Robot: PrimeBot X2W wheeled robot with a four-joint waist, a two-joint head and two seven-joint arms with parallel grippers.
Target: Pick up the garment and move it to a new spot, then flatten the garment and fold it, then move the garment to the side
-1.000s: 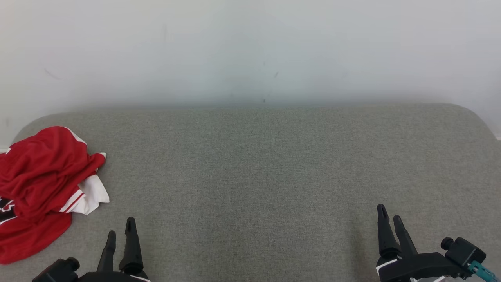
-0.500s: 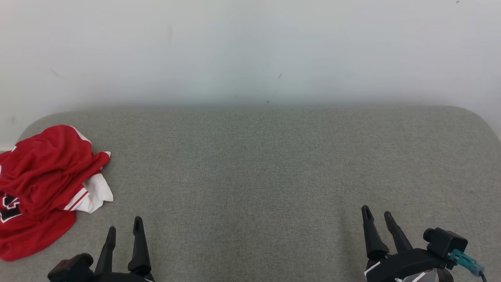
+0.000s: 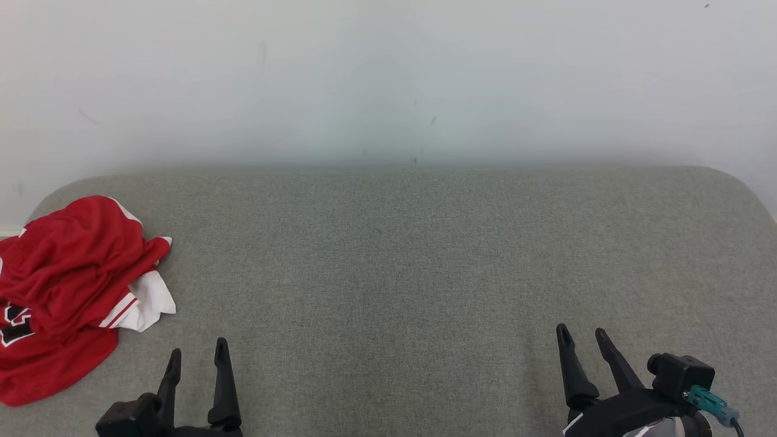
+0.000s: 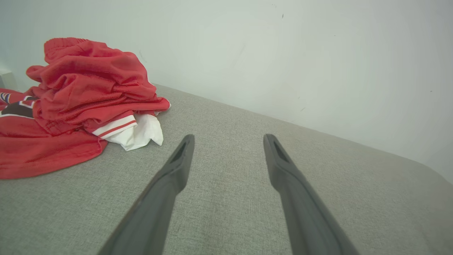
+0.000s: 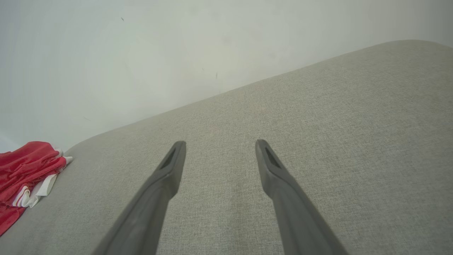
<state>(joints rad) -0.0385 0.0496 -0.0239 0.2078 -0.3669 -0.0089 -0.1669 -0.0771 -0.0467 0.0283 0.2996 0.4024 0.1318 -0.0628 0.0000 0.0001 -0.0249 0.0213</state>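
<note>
left gripper (image 3: 198,346) spread, right gripper (image 3: 581,330) spread

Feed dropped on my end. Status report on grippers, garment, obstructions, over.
Left gripper, right gripper: jaws open, empty, over grey fabric surface. Crumpled red-and-white jersey garment heaped far left, untouched. Nothing between it and left gripper.

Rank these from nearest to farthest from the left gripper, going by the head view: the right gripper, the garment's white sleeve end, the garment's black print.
1. The white sleeve end, just ahead of the left gripper and to its left.
2. The black print, farther left at the picture's edge.
3. The right gripper, far across the grey cushion on the right.
</note>
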